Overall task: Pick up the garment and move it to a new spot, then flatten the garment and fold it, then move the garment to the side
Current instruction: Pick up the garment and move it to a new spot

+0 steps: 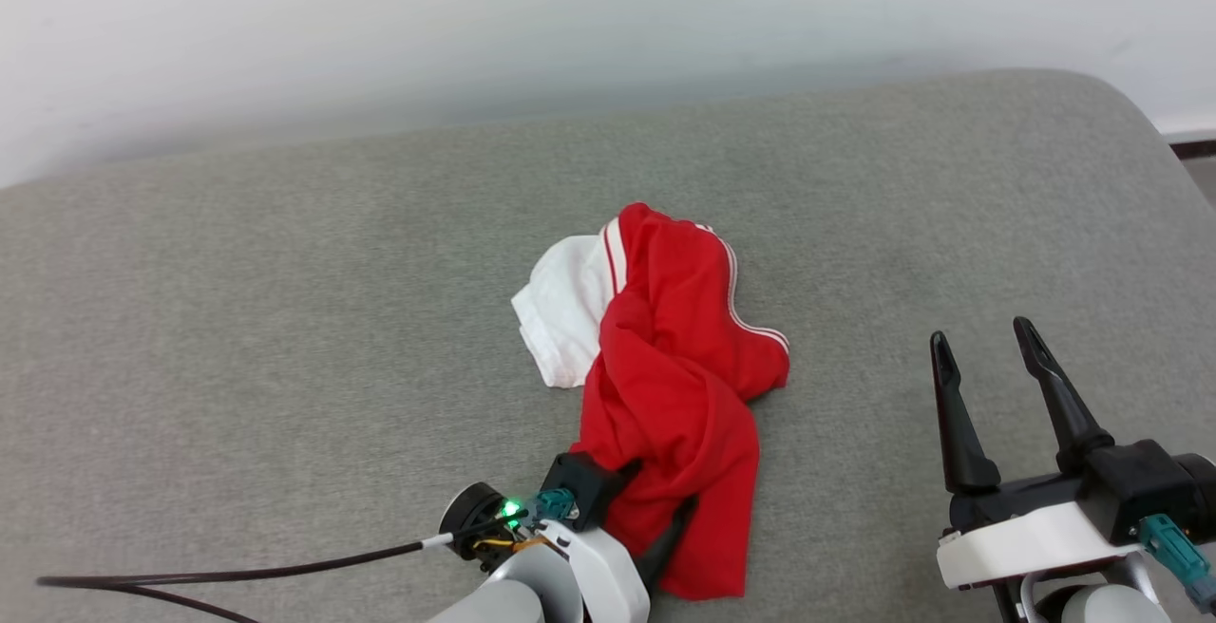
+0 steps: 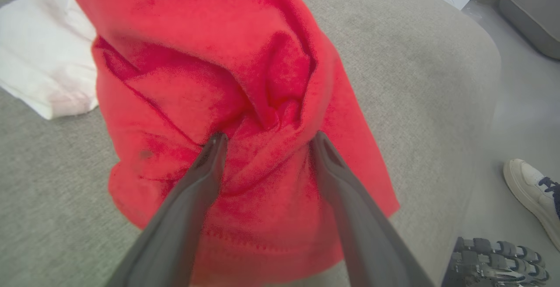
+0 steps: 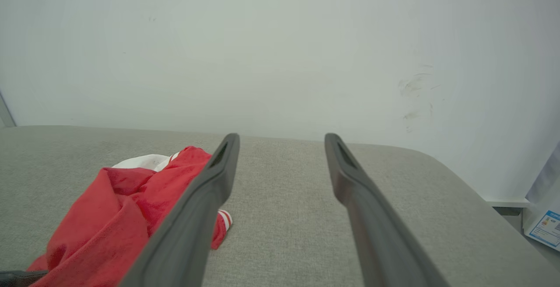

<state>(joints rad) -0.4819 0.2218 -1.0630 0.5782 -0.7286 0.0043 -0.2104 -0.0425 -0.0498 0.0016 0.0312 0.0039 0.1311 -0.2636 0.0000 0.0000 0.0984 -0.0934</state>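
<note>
Red and crumpled, the garment (image 1: pixel 665 367) lies in a heap near the middle of the head view on a grey fabric cushion (image 1: pixel 285 319), one white sleeve (image 1: pixel 565 310) spilling out to its left. At the bottom centre the left hand (image 1: pixel 663 482) sits on the near end of the heap. In its wrist view that hand (image 2: pixel 269 136) is released, fingers spread wide with the tips touching a bunched fold. At the lower right the right hand (image 1: pixel 980 331) hovers spread and empty, well apart from the shirt.
</note>
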